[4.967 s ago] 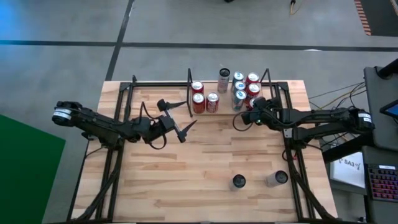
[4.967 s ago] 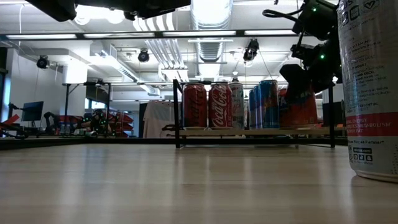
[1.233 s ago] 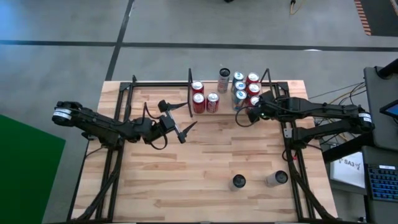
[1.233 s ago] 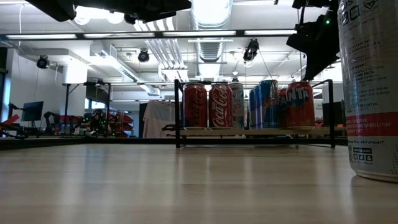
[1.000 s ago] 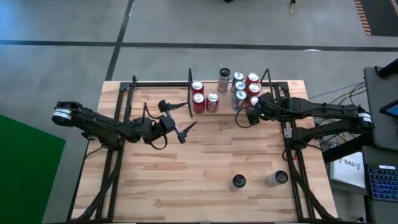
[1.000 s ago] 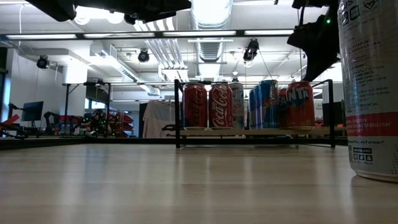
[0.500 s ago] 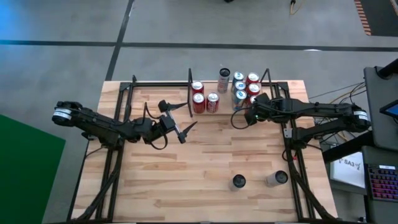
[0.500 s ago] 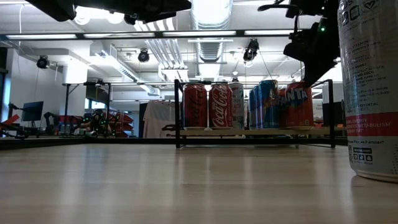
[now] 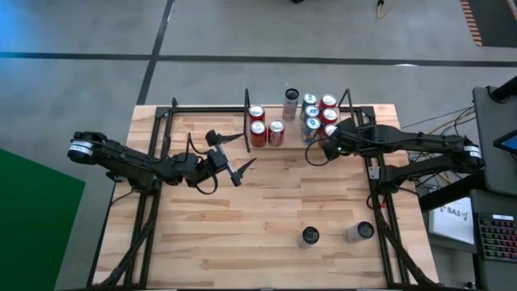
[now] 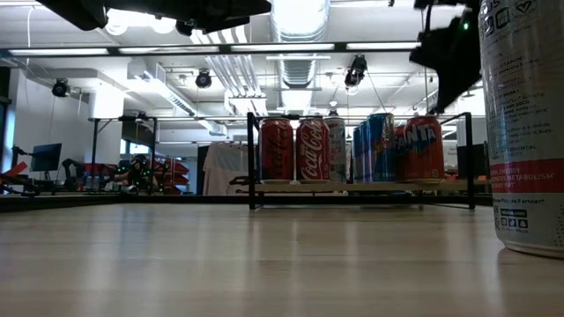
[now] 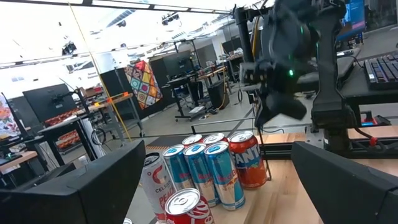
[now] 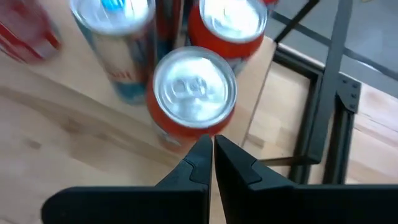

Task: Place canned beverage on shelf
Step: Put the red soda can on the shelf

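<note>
From above, your table (image 9: 266, 202) of pale planks carries the shelf (image 9: 279, 144) along its far edge, and a cluster of cans stands on that shelf; three red cans (image 9: 258, 129) stand on its left part and a group of blue and red cans (image 9: 317, 113) on its right part; your right gripper (image 9: 327, 148) sits above the shelf's front right corner, just beside the nearest red can, holding nothing; your left gripper (image 9: 242, 158) waits over the table left of centre with its fingers spread wide and nothing between them; two more cans (image 9: 335, 234) stand on the table near the front right, well apart from the shelf. From table height, you see the shelf (image 10: 361, 187) across the table with two red cola cans (image 10: 295, 150), blue cans and an orange soda can (image 10: 423, 148) upright in a row; your right gripper is a dark shape above the orange soda can, clear of it; a tall white can (image 10: 524, 123) fills the near right edge. From your left wrist, the orange soda can (image 11: 247, 158) stands at the end of the row of blue cans (image 11: 205, 171), with your right arm (image 11: 292, 56) hanging above it. From your right wrist, the fingers (image 12: 202, 165) are pressed together, empty, just in front of the orange soda can (image 12: 194, 93), which stands upright at the shelf's corner.
</note>
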`<state>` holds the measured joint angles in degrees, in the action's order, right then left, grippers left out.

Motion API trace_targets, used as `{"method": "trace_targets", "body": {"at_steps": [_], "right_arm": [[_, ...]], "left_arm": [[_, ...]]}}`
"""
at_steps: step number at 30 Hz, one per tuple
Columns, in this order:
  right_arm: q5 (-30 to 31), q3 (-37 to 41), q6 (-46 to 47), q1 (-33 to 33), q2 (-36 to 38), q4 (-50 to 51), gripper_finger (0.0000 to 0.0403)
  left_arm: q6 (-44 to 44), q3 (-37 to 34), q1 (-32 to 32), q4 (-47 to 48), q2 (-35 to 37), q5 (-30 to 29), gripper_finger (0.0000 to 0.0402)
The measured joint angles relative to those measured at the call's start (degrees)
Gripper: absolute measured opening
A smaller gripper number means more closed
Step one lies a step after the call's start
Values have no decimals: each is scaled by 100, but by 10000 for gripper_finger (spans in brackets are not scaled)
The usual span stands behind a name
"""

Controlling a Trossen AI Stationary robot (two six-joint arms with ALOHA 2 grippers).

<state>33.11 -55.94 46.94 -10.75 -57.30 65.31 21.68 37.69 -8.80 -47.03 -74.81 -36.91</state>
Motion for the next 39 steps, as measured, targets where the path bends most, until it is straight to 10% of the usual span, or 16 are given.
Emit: {"method": "trace_targets", "body": {"at_steps": [14, 39], "right_arm": [[-20, -269, -739, -285, -258, -1143, 9], [-345, -262, -806, -333, -398, 70, 9]], "left_arm": [[-38, 0, -2, -4, 0, 4, 389], [-143, -1, -2, 43, 0, 153, 389]]}}
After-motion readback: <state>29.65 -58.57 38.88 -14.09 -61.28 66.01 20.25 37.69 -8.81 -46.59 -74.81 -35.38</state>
